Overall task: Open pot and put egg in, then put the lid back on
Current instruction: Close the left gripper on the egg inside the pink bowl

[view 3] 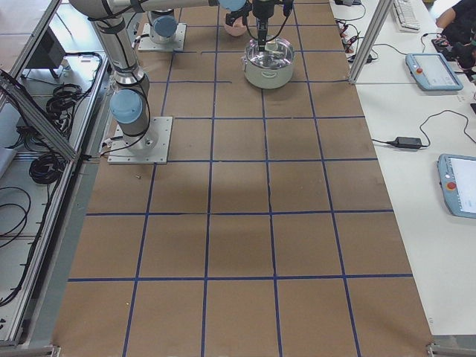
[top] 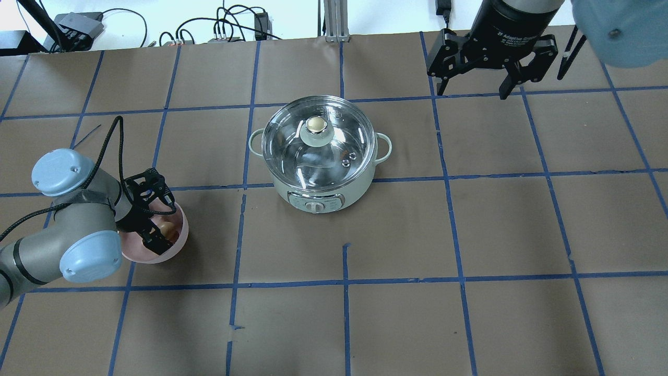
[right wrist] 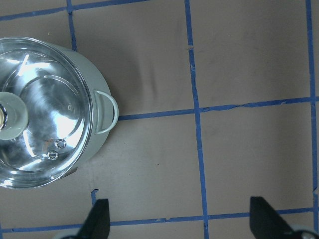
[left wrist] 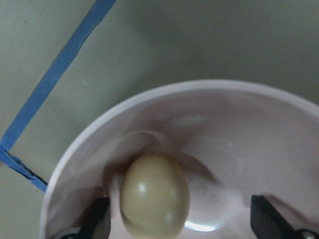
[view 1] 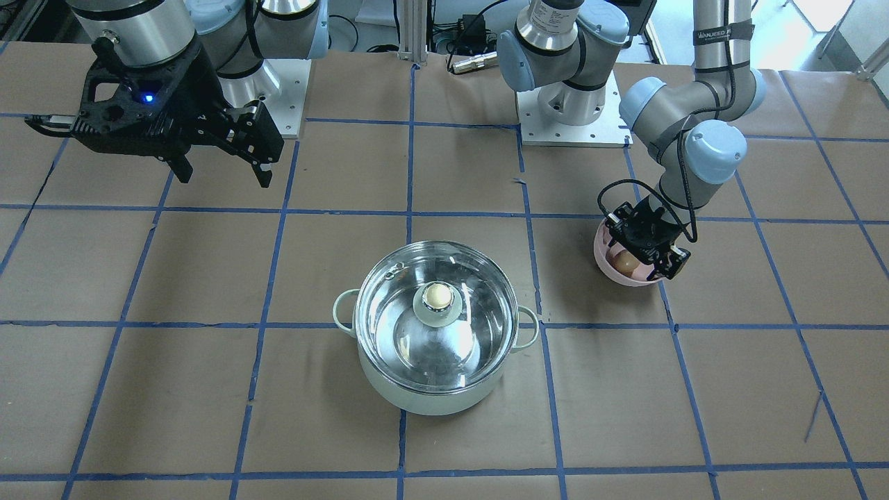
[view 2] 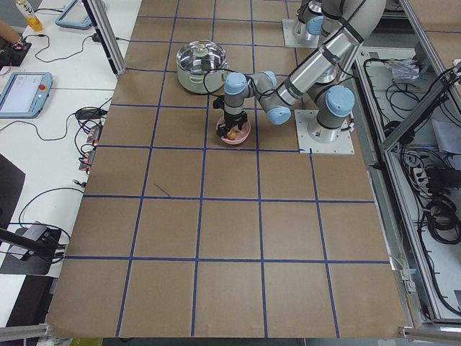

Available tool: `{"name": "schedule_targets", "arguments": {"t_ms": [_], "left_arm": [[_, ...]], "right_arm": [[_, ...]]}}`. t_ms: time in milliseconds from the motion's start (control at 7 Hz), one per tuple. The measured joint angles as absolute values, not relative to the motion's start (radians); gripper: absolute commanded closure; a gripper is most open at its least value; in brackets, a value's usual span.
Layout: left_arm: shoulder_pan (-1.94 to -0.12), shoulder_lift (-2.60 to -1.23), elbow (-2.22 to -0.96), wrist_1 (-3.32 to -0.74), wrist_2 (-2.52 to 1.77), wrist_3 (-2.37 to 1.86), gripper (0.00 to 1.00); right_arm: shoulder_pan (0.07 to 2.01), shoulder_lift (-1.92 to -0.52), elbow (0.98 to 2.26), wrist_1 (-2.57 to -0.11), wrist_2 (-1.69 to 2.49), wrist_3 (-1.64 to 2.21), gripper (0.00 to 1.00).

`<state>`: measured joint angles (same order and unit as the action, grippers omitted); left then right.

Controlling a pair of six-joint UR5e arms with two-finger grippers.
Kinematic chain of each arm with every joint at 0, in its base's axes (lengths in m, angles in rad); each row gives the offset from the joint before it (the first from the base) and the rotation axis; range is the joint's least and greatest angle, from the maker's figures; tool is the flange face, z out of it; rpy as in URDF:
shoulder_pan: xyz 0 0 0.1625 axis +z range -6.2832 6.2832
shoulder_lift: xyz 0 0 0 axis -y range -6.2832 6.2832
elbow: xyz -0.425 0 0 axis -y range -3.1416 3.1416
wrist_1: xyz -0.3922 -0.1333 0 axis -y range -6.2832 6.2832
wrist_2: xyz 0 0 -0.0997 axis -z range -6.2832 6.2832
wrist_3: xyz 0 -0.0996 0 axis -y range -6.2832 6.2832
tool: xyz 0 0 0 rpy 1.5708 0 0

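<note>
The mint-green pot [view 1: 417, 399] stands mid-table with the glass lid [view 1: 458, 333] shut on it, cream-gold knob [view 1: 435, 297] up. It also shows in the overhead view [top: 313, 196] and at the left of the right wrist view [right wrist: 94, 149]. The brown egg [left wrist: 154, 194] lies in a pink bowl [left wrist: 224, 99]. My left gripper [top: 156, 230] is open and reaches down into the bowl, its fingers on either side of the egg [top: 168, 228], not closed on it. My right gripper [top: 475, 86] is open and empty, high above the table, beside and apart from the pot.
The pink bowl [view 1: 604, 267] stands on the brown paper table marked with blue tape lines [top: 344, 303]. Arm bases [view 1: 569, 118] are bolted at the table's robot side. Cables and boxes [top: 78, 23] lie beyond the far edge.
</note>
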<state>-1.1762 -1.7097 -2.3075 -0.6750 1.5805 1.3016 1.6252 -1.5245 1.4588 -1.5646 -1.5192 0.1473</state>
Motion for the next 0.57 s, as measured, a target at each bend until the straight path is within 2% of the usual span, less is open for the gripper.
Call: {"name": "schedule_targets", "arguments": {"t_ms": [571], "left_arm": [[-1.205, -1.706, -2.309, -0.681, 1.579, 1.271, 0.02]], "right_arm": [[1.627, -1.522, 1.458, -1.565, -1.519, 0.145, 0.00]]}}
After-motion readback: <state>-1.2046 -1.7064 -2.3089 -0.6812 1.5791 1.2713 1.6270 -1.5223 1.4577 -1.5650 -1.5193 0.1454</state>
